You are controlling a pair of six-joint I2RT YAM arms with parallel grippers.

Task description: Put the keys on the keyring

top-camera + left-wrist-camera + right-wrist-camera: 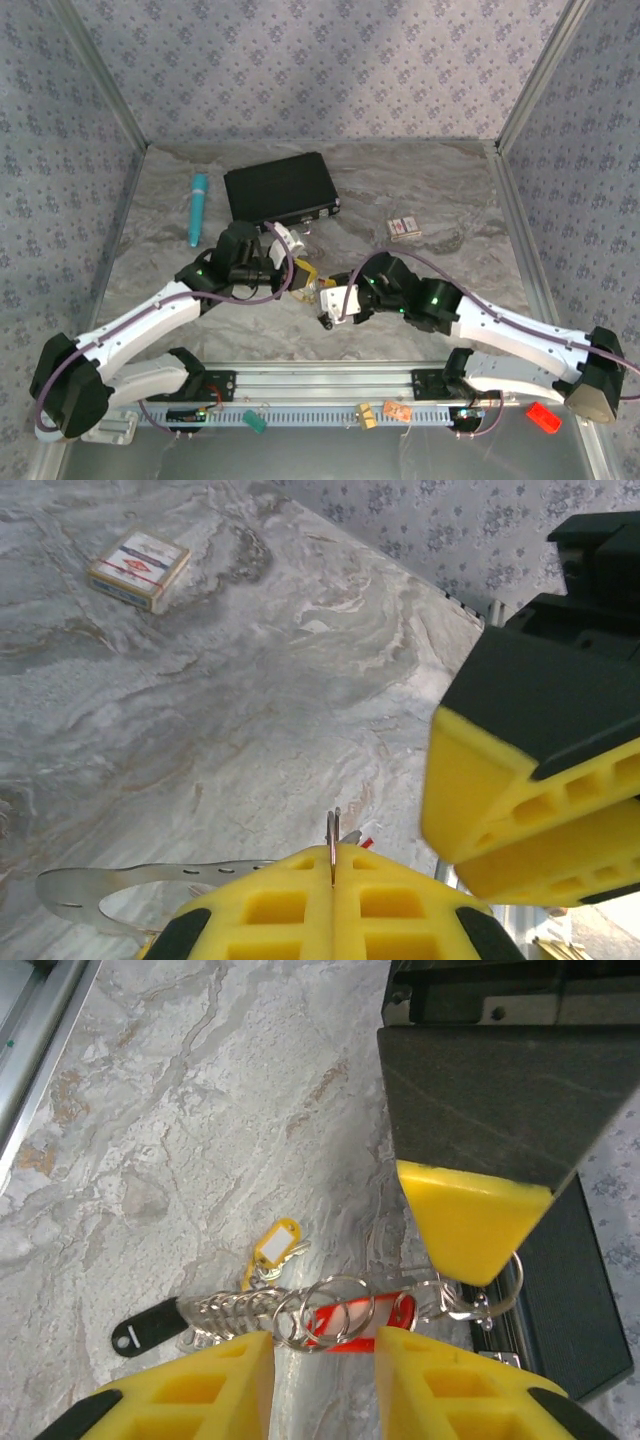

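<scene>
My L pincer (333,868), bottom centre of its wrist view, is pinched tight on the keyring (333,830), its thin ring edge-on betw. the pads. My R pincer (323,1365), bottom of its own view, has pads apart, nothing clamped. The keys (345,1318) w/ red tag sit just past that gap; yellow-tagged key (275,1248) upper left of them, black-headed key (150,1325) further left.

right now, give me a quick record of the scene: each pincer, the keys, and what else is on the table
left pincer: shut on a thin metal ring
right pincer: open, key bunch just ahead of it
keys: one bunch on linked rings, with red tag, yellow tag, black tag
other things: black case, teal tube, small card box
</scene>
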